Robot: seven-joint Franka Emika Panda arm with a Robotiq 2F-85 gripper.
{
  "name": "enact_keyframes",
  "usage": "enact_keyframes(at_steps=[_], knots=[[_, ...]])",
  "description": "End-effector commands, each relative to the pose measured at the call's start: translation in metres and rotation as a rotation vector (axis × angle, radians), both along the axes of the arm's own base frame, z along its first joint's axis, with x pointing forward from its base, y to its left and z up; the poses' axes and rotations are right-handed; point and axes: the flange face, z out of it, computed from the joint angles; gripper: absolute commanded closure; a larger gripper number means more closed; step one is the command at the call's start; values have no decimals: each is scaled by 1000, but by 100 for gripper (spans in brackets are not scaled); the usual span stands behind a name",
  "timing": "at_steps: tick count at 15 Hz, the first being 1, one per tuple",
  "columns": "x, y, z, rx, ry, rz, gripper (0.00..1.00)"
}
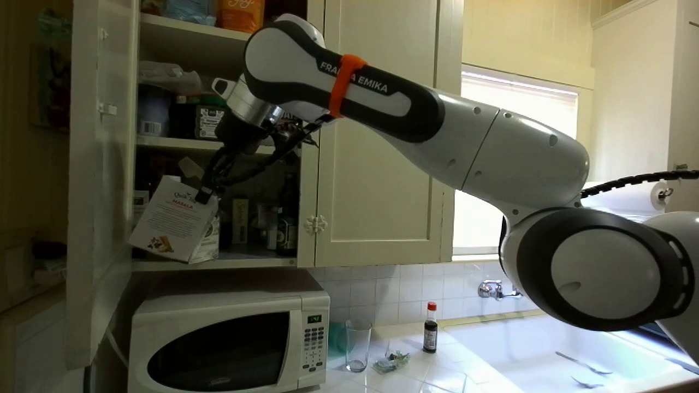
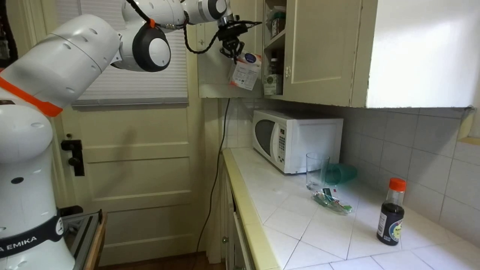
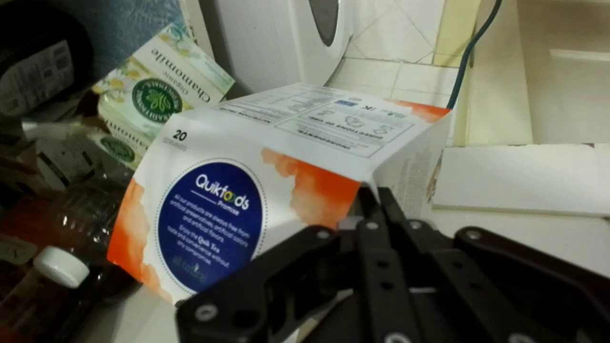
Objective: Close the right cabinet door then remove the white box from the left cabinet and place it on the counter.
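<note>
My gripper (image 1: 206, 192) is shut on a thin edge of the white box (image 1: 172, 221). The box hangs tilted in front of the left cabinet's (image 1: 215, 266) lowest shelf, beside its open door. In an exterior view the gripper (image 2: 234, 56) and box (image 2: 245, 73) are high above the counter (image 2: 285, 210). In the wrist view the fingertips (image 3: 374, 195) pinch a corner flap, and the box (image 3: 286, 138) shows a round blue mark and orange print. The right cabinet door (image 1: 382, 164) is shut in both exterior views (image 2: 324, 48).
The open left door (image 1: 101, 180) stands close beside the box. The microwave (image 1: 229, 349) is below the cabinet. A chamomile box (image 3: 162, 90) and bottles are on the shelf. A glass (image 2: 317, 172), a green cup (image 2: 341, 173), a plastic packet (image 2: 332, 202) and a sauce bottle (image 2: 391, 215) stand or lie on the counter.
</note>
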Motion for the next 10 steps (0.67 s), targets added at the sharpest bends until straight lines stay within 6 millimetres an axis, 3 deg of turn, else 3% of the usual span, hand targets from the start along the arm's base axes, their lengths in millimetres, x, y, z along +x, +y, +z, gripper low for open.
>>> enact_keyframes(at_steps=[1, 10], knots=[[1, -8, -12, 1, 107, -176, 99], [-2, -13, -78, -82, 415, -618, 99]])
